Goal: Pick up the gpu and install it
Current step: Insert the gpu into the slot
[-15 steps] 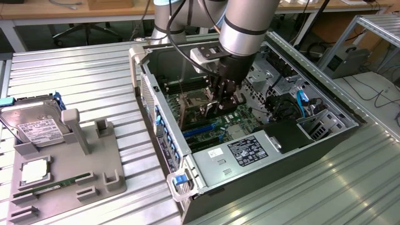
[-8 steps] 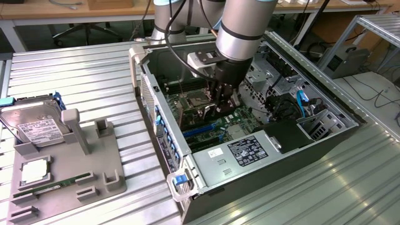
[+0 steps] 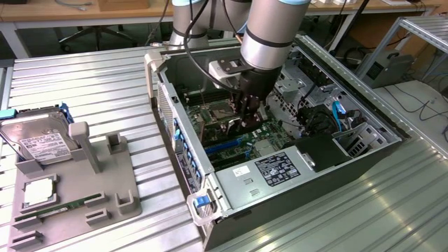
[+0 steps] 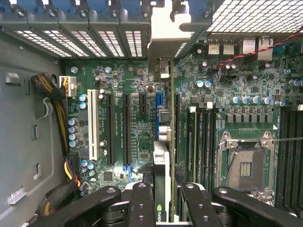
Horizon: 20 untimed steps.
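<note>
A: What is biggest in the scene?

B: The slatted metal table [image 3: 91, 79]. On it lies the computer case [image 3: 329, 194], on its side with the open face up. The arm [image 3: 269, 31] comes down into the case from above.

A: And inside the case?

B: The green motherboard [image 4: 128, 75] covers the case floor. A silver power supply [image 3: 273, 168] sits at the case's near end in the exterior view.

A: Anything outside the case?

B: A grey tray [image 3: 105, 184], well apart from the case on the exterior view's left. It carries a hard drive [image 3: 39, 139] and a memory stick [image 3: 60, 207].

A: Now the gripper [image 4: 164, 194]. How does it stand?

B: It is inside the case, above the motherboard, pinching the gpu [image 4: 162, 161]. Its black fingers [image 4: 142, 203] press on the card from both sides.

A: So where is the gpu relative to it?

B: Between the fingers, edge-on to the wrist camera and upright on the board. It runs out from the grip towards the case's rear wall. Its silver bracket [image 4: 163, 42] is the far end, close to the row of perforated slot covers in that wall.

A: Is it seated in a slot?

B: I cannot tell; the card's own edge hides the contact.
</note>
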Motion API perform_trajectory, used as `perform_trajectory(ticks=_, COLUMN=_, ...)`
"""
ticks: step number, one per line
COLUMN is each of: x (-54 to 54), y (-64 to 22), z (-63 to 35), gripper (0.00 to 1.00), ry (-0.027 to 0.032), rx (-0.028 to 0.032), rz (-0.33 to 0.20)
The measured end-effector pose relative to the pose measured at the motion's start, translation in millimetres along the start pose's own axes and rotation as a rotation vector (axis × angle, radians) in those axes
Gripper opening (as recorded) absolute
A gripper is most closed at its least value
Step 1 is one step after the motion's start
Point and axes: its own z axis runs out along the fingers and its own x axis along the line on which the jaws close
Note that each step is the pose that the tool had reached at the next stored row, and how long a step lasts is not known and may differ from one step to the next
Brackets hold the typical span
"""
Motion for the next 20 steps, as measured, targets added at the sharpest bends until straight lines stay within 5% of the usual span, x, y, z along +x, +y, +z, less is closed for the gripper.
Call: perform_trajectory(ticks=20, x=0.0, y=8.7, z=4.0, gripper=0.27, ry=-0.0001, rx=0.0, rz=0.0)
